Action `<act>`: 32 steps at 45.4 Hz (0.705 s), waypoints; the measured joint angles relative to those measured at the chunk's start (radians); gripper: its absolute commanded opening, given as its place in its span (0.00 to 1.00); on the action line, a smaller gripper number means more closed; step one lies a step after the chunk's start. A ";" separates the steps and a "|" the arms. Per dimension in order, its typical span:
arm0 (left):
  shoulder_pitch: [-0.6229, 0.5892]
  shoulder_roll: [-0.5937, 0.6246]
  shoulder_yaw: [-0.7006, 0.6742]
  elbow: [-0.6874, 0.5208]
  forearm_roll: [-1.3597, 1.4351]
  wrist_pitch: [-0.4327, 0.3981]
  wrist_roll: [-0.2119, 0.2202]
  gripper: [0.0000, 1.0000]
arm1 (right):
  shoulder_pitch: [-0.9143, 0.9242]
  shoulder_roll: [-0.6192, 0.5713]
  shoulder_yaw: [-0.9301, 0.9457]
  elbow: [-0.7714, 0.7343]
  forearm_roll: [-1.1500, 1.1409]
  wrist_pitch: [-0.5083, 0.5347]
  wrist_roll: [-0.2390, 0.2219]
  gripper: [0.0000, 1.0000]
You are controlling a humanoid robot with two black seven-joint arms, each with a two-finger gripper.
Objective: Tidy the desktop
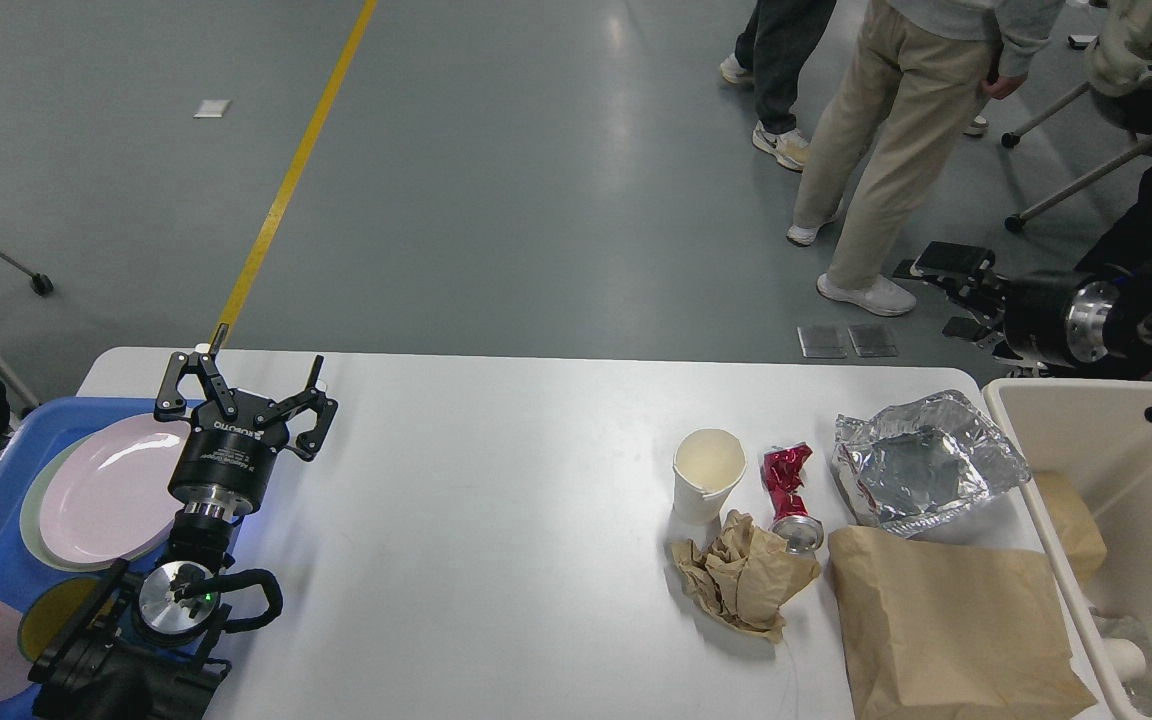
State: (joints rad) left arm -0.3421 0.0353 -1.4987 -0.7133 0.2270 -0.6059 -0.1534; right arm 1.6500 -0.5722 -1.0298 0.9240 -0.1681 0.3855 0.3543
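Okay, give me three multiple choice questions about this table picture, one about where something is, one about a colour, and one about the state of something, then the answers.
1. Where is the paper cup?
A. in the blue tray
B. on the desktop, left of the crushed can
C. inside the beige bin

2. What colour is the crushed can?
A. green
B. red and silver
C. black

3. How do the jaws of the left gripper stand?
A. spread open, empty
C. closed on the plate
B. closed on the cup

Answers: 1 B, the cup stands upright on the white top beside the can. 2 B, its body is red with a silver end. 3 A, nothing lies between the spread fingers.
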 measured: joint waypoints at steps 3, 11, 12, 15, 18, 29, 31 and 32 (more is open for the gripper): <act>0.000 0.000 0.000 0.000 0.000 0.000 0.000 0.97 | 0.097 0.053 -0.127 0.039 0.020 0.100 -0.004 1.00; 0.000 0.000 0.000 0.000 0.000 0.000 0.000 0.97 | 0.372 0.210 -0.351 0.164 0.035 0.336 -0.050 1.00; 0.000 0.000 0.000 0.000 0.000 0.000 0.000 0.97 | 0.397 0.220 -0.360 0.181 0.035 0.351 -0.068 1.00; 0.000 0.000 0.000 0.000 0.000 0.000 0.000 0.97 | 0.481 0.242 -0.375 0.238 0.036 0.388 -0.157 1.00; 0.000 0.000 0.000 0.000 0.000 0.000 0.000 0.97 | 0.562 0.261 -0.379 0.311 0.039 0.404 -0.277 1.00; 0.000 0.000 0.000 0.000 0.000 0.000 -0.001 0.97 | 0.851 0.276 -0.378 0.599 0.069 0.419 -0.458 1.00; 0.000 0.000 0.000 0.000 0.000 0.000 -0.001 0.97 | 0.877 0.274 -0.381 0.633 0.071 0.420 -0.460 1.00; 0.000 0.000 0.000 0.000 0.000 0.000 -0.001 0.97 | 0.887 0.273 -0.382 0.651 0.072 0.420 -0.461 1.00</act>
State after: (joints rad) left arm -0.3423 0.0353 -1.4987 -0.7133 0.2270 -0.6054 -0.1545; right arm 2.5374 -0.2990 -1.4115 1.5753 -0.0961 0.8054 -0.1063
